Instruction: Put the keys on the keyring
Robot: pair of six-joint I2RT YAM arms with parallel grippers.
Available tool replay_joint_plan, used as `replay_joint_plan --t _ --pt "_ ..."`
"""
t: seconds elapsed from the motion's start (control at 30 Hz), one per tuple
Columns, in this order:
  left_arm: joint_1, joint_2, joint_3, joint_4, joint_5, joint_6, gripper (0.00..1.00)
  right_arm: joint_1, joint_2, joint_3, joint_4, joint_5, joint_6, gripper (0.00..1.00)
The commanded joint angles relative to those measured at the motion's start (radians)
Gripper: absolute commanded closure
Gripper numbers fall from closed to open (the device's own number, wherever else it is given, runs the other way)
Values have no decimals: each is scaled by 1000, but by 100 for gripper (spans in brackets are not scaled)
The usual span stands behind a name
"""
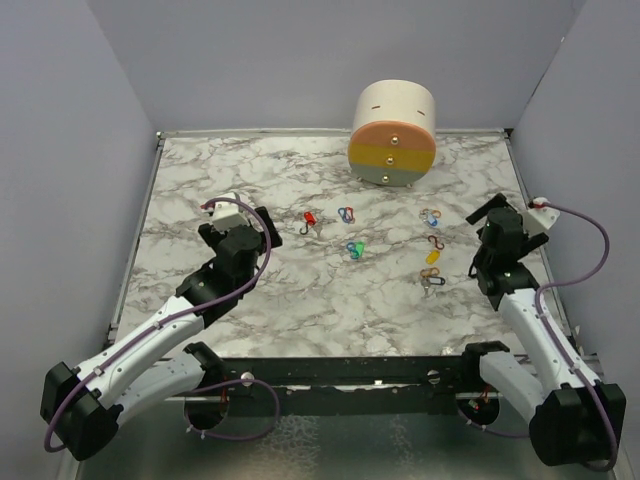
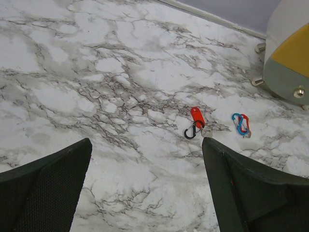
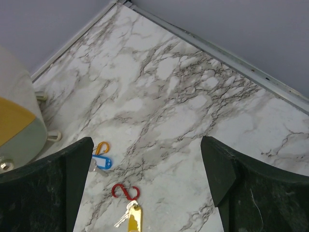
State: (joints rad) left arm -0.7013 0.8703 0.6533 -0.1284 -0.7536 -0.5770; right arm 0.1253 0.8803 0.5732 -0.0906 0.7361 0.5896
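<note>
Several keys lie on the marble table (image 1: 250, 170), each beside a small coloured clip. A red-tagged key (image 2: 196, 116) touches a black clip (image 2: 190, 132), just beyond my open left gripper (image 2: 146, 141) and near its right finger. A silver key with a yellow tag (image 3: 134, 218) hangs from a red S-clip (image 3: 125, 192), low between the fingers of my open right gripper (image 3: 146, 140). A blue-tagged key (image 3: 102, 163) with an orange clip (image 3: 101, 147) lies by its left finger. Both grippers are empty. A keyring apart from these clips is out of view.
A round drum-shaped box (image 1: 393, 133) with orange, yellow and green bands stands at the back centre. A blue and a red clip (image 2: 241, 124) lie right of the red key. A green-and-blue pair (image 1: 354, 248) and an orange-and-black pair (image 1: 432, 280) lie mid-table. Walls enclose the table.
</note>
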Motion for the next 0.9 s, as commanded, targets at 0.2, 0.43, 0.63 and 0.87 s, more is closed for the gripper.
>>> replay_joint_plan --t 0.2,0.43,0.63,0.87 --pt "6 -9 -7 23 -68 26 1 -301 78 45 17 -302 41 2" --pt "5 -8 -5 21 -81 39 1 -346 120 43 -2 -323 69 2" --pt "6 2 7 -5 -101 51 1 -389 118 16 0 -327 80 1" --pt "6 12 12 4 -89 107 1 -398 142 -25 24 -338 54 1"
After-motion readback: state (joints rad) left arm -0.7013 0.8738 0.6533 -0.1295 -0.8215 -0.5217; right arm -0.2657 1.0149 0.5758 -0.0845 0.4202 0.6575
